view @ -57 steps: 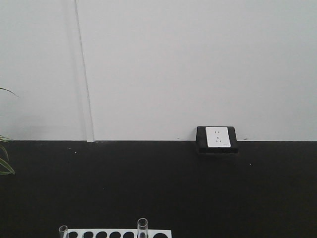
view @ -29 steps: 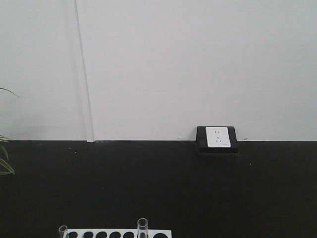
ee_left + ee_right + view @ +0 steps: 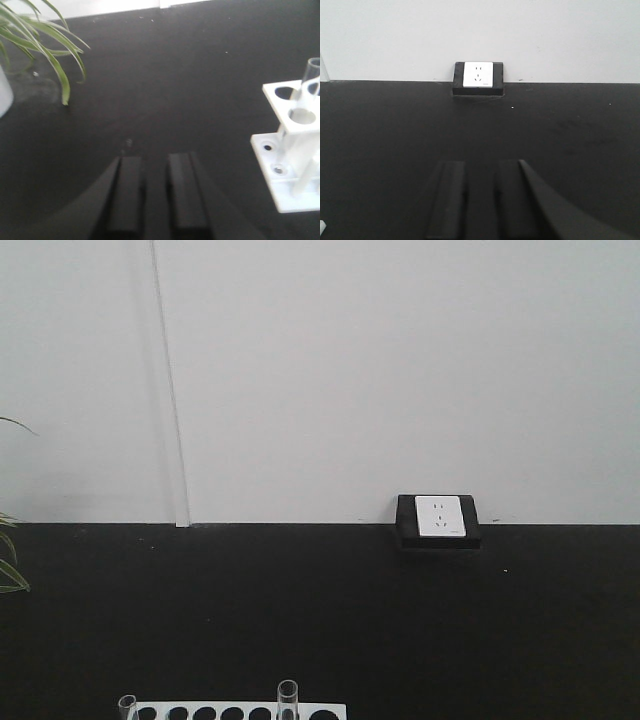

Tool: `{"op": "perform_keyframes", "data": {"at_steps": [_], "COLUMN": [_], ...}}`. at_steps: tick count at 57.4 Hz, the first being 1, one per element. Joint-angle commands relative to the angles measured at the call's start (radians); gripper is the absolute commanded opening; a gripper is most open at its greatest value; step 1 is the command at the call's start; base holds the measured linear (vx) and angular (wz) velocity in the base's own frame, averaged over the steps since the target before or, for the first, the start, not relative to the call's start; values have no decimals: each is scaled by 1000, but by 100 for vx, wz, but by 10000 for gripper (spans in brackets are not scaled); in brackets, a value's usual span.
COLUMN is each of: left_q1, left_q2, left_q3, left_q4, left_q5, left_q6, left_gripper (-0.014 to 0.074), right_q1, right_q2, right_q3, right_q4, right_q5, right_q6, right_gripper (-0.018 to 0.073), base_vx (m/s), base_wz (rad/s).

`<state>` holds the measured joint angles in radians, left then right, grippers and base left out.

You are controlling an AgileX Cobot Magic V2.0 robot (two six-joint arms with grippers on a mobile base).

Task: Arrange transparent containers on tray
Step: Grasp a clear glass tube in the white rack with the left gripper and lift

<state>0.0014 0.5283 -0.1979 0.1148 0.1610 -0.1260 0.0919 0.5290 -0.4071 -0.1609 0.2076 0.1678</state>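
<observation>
Two transparent containers stand upright in a white rack (image 3: 330, 710) at the bottom edge of the front view: one clear tube (image 3: 288, 698) near the middle and another (image 3: 127, 706) at the rack's left end. In the left wrist view a tube (image 3: 308, 85) rises from the rack (image 3: 290, 175) at the right, well to the right of my left gripper (image 3: 155, 157). Its dark fingers stand apart with nothing between them. My right gripper (image 3: 480, 162) hovers over the black table, also open and empty. The tray is the white rack.
A black-framed white socket (image 3: 438, 518) sits against the wall at the table's back edge; the right wrist view shows the socket (image 3: 478, 75) straight ahead. A green leafy plant (image 3: 45, 35) in a white pot (image 3: 4, 90) stands to the left.
</observation>
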Motion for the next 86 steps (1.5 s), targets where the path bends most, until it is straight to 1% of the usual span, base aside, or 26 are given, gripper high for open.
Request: {"op": "perform_keyframes", "data": {"at_steps": [1, 4, 8, 13, 16, 21, 25, 30, 33, 40, 49, 52, 57, 62, 75, 83, 86], "left_q1": [-5, -12, -34, -76, -97, -163, -210, -248, -260, -260, -260, -260, -260, -260, -260, -260, -260], "left_q2": [6, 10, 22, 51, 73, 134, 197, 272, 331, 458, 592, 633, 694, 740, 847, 902, 923], "left_q3": [0, 3, 4, 4, 4, 4, 4, 4, 3, 3, -2, -18, -48, -83, -154, -158, -157], "left_q4": [-46, -45, -39, 3, 38, 94, 135, 182, 182, 150, 136, 132, 99, 76, 87, 86, 86], "left_q5": [-190, -219, -257, -296, -320, -380, -458, -560, -604, -677, -844, -857, -875, -923, -948, -1008, -1023], "left_q6": [-9, -8, -4, -1, -1, -17, -39, -55, -57, -57, -60, -64, -64, -63, -64, -66, -80], "left_gripper": [408, 436, 463, 477, 477, 477, 478, 478, 478, 479, 479, 479, 479, 479, 479, 479, 479], "right_q1": [-2, -2, -2, -2, -2, -2, -2, -2, -2, -2, -2, -2, -2, -2, -2, -2, -2], "right_q2": [6, 6, 6, 6, 6, 6, 6, 6, 6, 6, 6, 6, 6, 6, 6, 6, 6], "right_q3": [-33, -33, -33, -33, -33, -33, -33, -33, -33, -33, -33, -33, -33, -33, -33, -33, -33], "right_q4": [-5, -5, -4, -4, -4, -4, -4, -4, -4, -5, -5, -5, -5, -5, -5, -8, -8], "right_q5": [-84, -84, -84, -84, -84, -84, -84, -84, -80, -59, -42, -41, -39, -37, -34, -33, -32], "right_q6": [-7, -7, -7, -7, -7, -7, -7, -7, -7, -7, -7, -7, -7, -7, -7, -7, -7], "right_gripper": [427, 491, 551, 588, 594, 592, 593, 593, 593, 593, 593, 593, 593, 593, 593, 593, 593], "base_vx": [0, 0, 0, 0, 0, 0, 0, 0, 0, 0, 0, 0, 0, 0, 0, 0, 0], "base_wz": [0, 0, 0, 0, 0, 0, 0, 0, 0, 0, 0, 0, 0, 0, 0, 0, 0]}}
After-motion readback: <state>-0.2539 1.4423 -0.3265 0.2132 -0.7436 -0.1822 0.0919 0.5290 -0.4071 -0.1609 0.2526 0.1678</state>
